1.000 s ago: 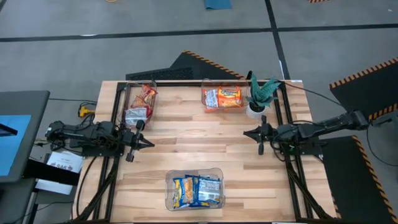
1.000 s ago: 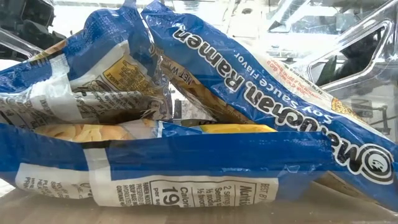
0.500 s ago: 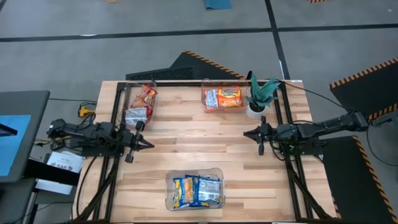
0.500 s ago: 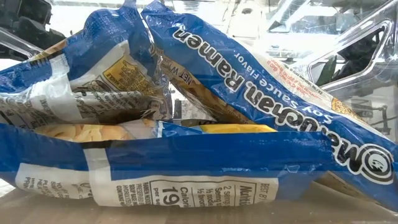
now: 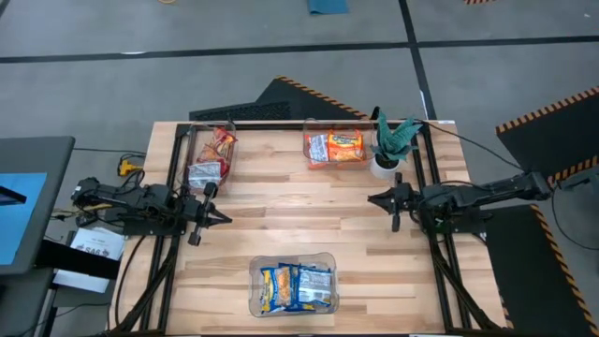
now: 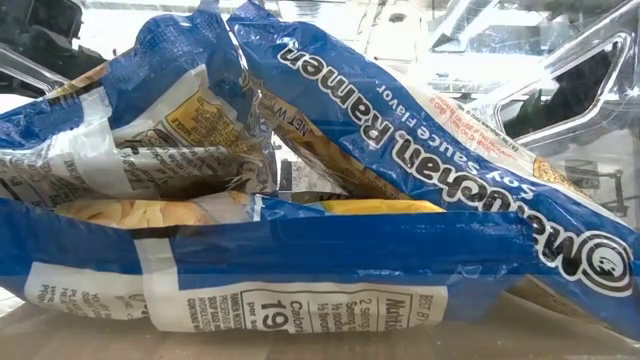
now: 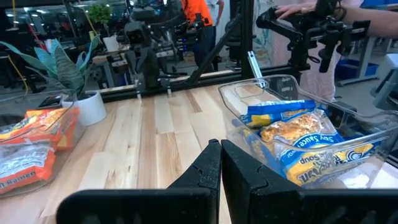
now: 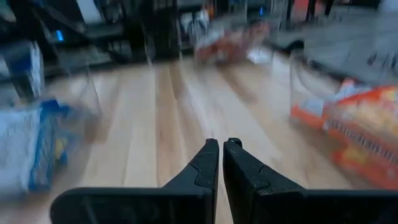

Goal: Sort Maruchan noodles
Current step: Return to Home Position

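Observation:
Blue-and-yellow Maruchan packets (image 5: 296, 286) lie in a clear bin at the table's near edge; they fill the low view (image 6: 300, 200) and show in the left wrist view (image 7: 298, 140). Orange packets (image 5: 334, 147) lie in a bin at the far middle. Red-and-silver packets (image 5: 211, 157) lie in a bin at the far left. My left gripper (image 5: 225, 218) is shut and empty over the table's left side; its fingers show in its wrist view (image 7: 220, 162). My right gripper (image 5: 372, 198) is shut and empty over the right side; it also shows in its wrist view (image 8: 220, 158).
A green potted plant (image 5: 387, 145) stands at the far right, close to my right arm. Bare wood lies between the two grippers in the table's middle (image 5: 299, 211). A person's hand shows beyond the table in the left wrist view (image 7: 292, 9).
My right gripper is just starting to move, staying shut.

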{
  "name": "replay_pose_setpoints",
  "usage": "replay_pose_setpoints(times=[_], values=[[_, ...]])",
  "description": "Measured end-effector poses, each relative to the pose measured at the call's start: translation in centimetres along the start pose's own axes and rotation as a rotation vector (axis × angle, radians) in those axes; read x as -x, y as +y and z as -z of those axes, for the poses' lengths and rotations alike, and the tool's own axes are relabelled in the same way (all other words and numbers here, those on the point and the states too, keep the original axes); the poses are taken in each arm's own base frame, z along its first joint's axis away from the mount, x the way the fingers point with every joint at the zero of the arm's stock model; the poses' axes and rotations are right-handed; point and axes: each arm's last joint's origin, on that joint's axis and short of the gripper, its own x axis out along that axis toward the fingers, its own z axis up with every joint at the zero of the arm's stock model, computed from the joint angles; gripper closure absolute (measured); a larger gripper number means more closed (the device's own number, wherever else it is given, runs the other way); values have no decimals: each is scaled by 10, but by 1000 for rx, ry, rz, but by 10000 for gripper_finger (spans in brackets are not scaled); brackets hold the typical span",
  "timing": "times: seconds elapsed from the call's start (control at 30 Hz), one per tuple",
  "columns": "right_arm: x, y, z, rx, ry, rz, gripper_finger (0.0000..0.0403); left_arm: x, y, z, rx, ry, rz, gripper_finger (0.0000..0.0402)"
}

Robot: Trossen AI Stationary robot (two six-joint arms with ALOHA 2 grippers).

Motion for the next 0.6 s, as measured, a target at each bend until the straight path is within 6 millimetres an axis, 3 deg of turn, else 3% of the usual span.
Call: replay_pose_setpoints(times=[0.33,0.6], values=[[19,-10,-23,-104,-286,22,353,0,0,0,0,0,0,401],[18,-11,-22,-105,-283,35,353,0,0,1,0,0,0,401]])
